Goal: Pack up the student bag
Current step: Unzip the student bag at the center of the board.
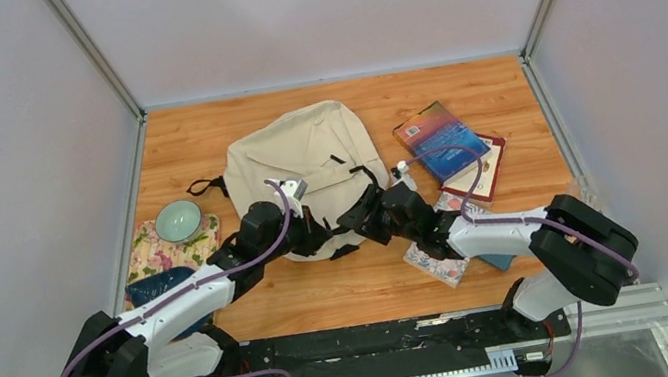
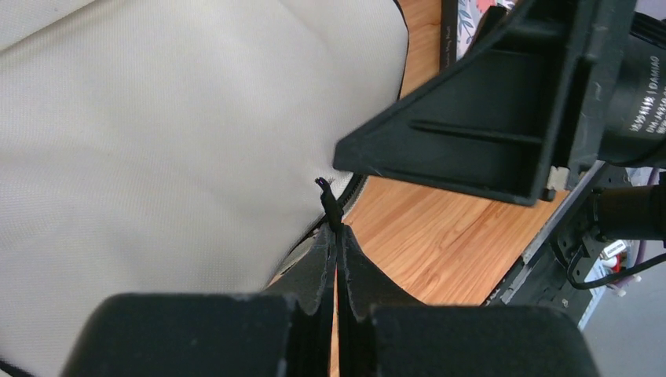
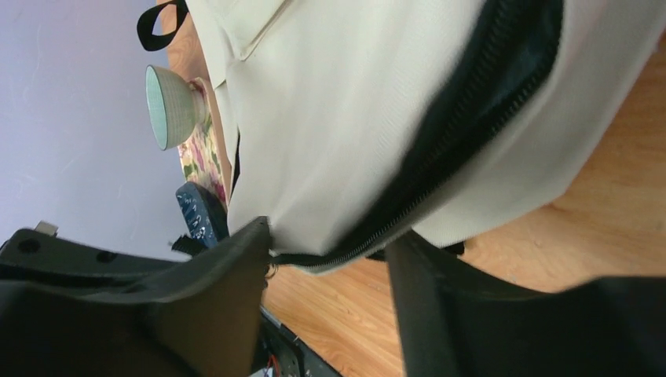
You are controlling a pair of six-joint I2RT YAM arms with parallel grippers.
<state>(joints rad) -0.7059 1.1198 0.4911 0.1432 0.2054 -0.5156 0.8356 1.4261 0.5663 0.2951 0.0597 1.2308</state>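
Closest to the lens in the left wrist view, the left gripper [image 2: 336, 236] has its two black fingers pressed fully together, and from between their tips comes out a small black zipper pull [image 2: 329, 203]. It belongs to the student bag [image 2: 157, 141], a large cream-beige backpack of soft fabric, which lies flat in the middle of the wooden table [image 1: 497, 92] with its near edge at both grippers. I judge that the pull is pinched like this so that the zipper can be drawn along and the mouth made wider. The right gripper [image 3: 328, 236] stands at the same edge of the bag, just to the right of the left one. Its jaws are wide apart with the bag's edge and the dark, partly open zipper line [image 3: 471, 118] between them. One finger touches the fabric, but whether they press on it I cannot tell; probably it is there to steady the bag against the pull. To the left of the bag a pale green ceramic bowl [image 1: 178, 219] sits on a flowered cloth [image 1: 153, 253]. To the right of the bag a blue-covered book [image 1: 438, 136] lies on a red-bordered book [image 1: 490, 174], both outside the bag, so the packing itself seems not yet begun.
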